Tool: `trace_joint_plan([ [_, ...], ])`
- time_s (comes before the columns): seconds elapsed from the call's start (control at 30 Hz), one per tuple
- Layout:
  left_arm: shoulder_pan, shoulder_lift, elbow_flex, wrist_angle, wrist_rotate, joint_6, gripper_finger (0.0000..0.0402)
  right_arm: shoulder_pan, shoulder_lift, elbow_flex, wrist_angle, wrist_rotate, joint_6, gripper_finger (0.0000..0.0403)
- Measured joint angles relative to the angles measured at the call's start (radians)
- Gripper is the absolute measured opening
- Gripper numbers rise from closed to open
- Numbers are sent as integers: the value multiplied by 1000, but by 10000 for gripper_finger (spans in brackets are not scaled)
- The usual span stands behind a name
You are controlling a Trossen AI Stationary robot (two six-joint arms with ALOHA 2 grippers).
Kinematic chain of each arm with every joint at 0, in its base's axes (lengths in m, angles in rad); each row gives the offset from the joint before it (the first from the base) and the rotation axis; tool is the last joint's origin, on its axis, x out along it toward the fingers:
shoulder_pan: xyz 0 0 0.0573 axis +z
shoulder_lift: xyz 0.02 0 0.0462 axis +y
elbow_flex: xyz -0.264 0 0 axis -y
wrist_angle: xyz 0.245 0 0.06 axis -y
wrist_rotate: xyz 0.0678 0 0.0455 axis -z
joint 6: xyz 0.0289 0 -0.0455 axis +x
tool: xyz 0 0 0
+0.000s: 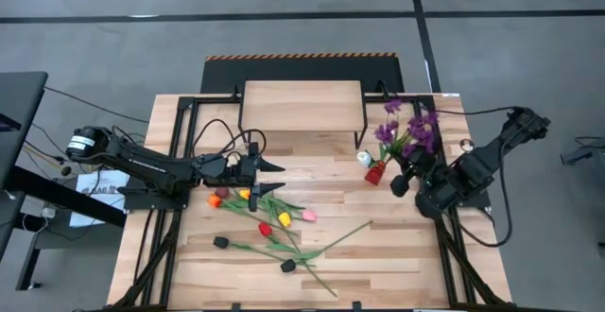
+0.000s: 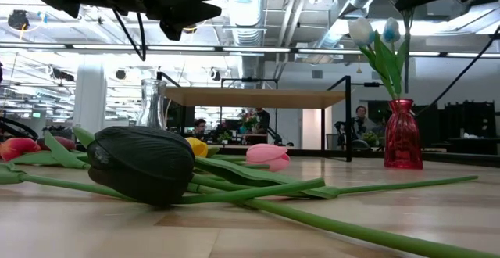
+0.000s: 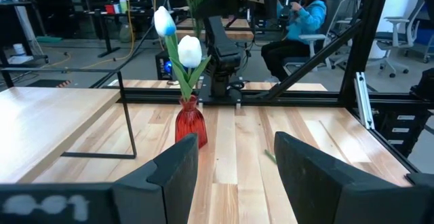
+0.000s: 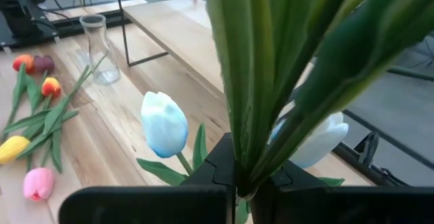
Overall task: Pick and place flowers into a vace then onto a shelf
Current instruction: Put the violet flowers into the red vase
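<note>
My right gripper (image 1: 413, 168) hangs near the table's right edge, shut on a bunch of purple-blossom sprigs (image 1: 408, 128). Just left of it stands a red vase (image 1: 375, 172) holding white tulips (image 3: 183, 44). My left gripper (image 3: 234, 176) is open and level over the table's left middle, pointing toward the red vase (image 3: 190, 125), nothing between its fingers. Loose flowers (image 1: 274, 222) lie flat on the tabletop, a black tulip (image 2: 144, 164) nearest the low camera. A clear glass vase (image 4: 98, 47) stands upright beside the light-wood shelf (image 1: 302, 104). My right gripper pinches the bunched green stems (image 4: 254, 149) of the sprigs between its two fingers. The stems and leaves run on past the fingertips, with the purple blossoms (image 1: 421, 123) toward the far edge. The bunch is lifted clear of the table, beside and above the red vase.
The shelf stands on thin black legs (image 3: 129, 122) at the table's far middle. Black frame rails (image 1: 454, 246) run along both sides of the table. Bare wood lies between the red vase and the loose flowers. People sit in the room beyond.
</note>
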Motion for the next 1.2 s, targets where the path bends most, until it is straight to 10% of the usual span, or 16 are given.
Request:
trace_joint_plan([
  [1.2,-6,0,0,0,-2,0,185,-15,14,-148,24,29,152,5],
])
